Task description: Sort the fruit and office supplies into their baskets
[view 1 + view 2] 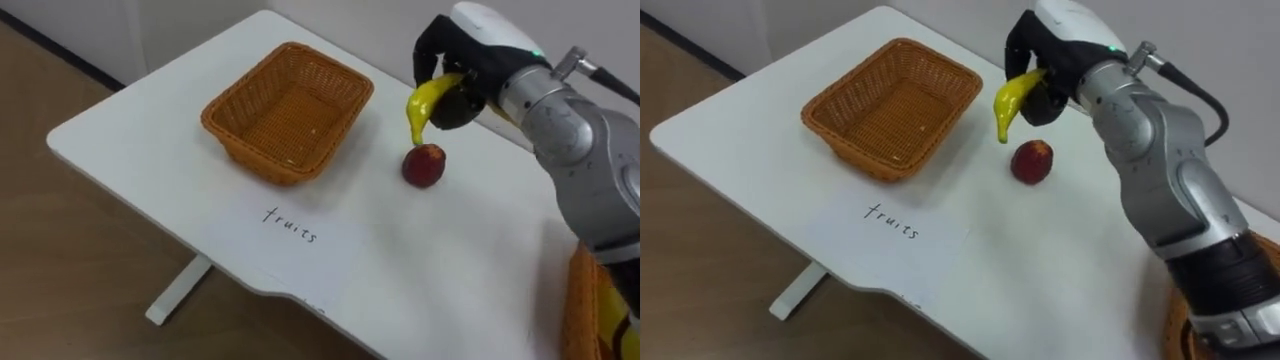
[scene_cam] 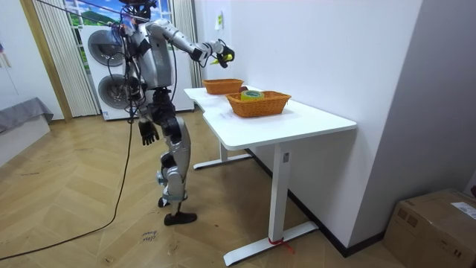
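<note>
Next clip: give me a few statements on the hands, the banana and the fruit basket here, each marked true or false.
1. The right hand grips the banana. True.
2. The red fruit is already in the fruit basket. False: it lies on the table beside the basket, which holds nothing.
3. The banana hangs above the table, outside the basket. True.
4. The left hand rests on the table. False: in the room view it hangs at the robot's side.
</note>
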